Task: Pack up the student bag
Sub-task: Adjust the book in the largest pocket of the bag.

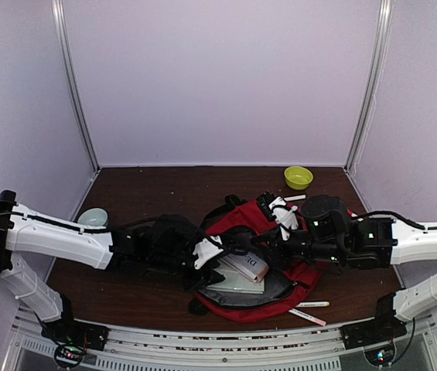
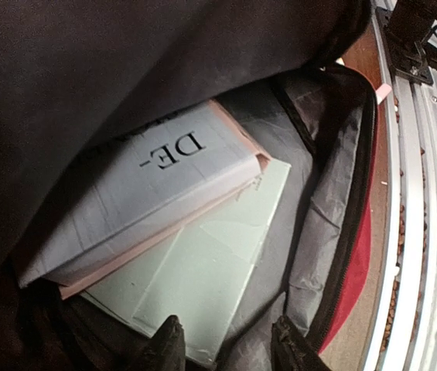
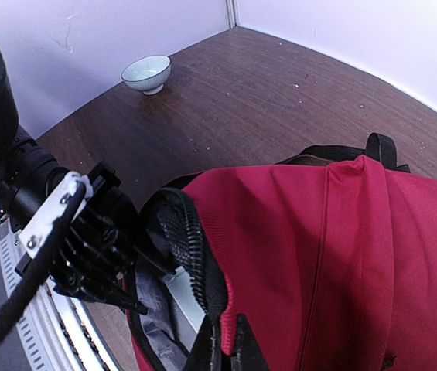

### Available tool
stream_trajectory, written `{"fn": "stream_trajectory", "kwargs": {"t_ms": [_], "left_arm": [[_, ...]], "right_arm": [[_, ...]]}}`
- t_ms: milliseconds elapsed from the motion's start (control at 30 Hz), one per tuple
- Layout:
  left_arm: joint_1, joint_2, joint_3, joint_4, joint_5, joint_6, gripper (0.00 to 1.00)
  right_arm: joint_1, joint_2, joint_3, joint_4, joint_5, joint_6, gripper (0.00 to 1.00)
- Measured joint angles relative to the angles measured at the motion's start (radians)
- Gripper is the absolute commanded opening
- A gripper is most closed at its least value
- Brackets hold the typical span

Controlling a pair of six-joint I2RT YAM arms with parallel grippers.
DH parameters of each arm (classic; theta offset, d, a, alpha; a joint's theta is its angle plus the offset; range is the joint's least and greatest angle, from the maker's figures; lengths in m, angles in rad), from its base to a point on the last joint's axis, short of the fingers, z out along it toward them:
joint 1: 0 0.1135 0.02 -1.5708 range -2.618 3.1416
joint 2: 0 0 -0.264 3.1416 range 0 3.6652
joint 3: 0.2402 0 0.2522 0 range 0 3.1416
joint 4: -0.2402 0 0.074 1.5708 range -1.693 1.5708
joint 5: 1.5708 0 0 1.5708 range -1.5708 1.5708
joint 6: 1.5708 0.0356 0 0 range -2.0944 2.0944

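The red student bag (image 1: 243,219) lies in the middle of the table with its main mouth open toward the near edge. Inside, on the grey lining (image 2: 326,201), a grey book marked "DE-" (image 2: 145,201) rests on a pale green folder (image 2: 203,270). My left gripper (image 2: 226,344) is open and empty, inside the bag's mouth just above the folder's corner. My right gripper (image 3: 226,352) is shut on the bag's red upper flap at the zipper edge (image 3: 195,255) and holds it up. The left arm (image 3: 56,224) shows beside the opening.
A yellow-green bowl (image 1: 298,177) stands at the back right. A pale blue bowl (image 1: 93,218) stands at the left, also in the right wrist view (image 3: 147,73). White pens (image 1: 308,316) lie by the bag's near right side. The table's metal front rail (image 2: 423,232) runs close by.
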Motion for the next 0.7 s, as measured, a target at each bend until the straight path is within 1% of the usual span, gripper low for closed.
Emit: {"fn": "stream_trajectory", "kwargs": {"t_ms": [200,400,600,700], "left_arm": [[-0.048,0.018,-0.011,-0.024,-0.045,-0.046,0.38],[-0.049,0.086,-0.008,-0.023,-0.097,-0.082,0.37],[-0.049,0.167,0.006,0.007,-0.099,-0.098,0.33],[-0.049,0.198,0.030,0.034,-0.098,-0.101,0.29]], "right_arm": [[0.000,0.026,0.004,-0.013,-0.004,0.031,0.00],[0.001,0.084,0.008,-0.043,-0.030,0.082,0.00],[0.002,0.097,0.007,-0.046,-0.045,0.135,0.00],[0.002,0.104,0.007,-0.043,-0.050,0.153,0.00]]}}
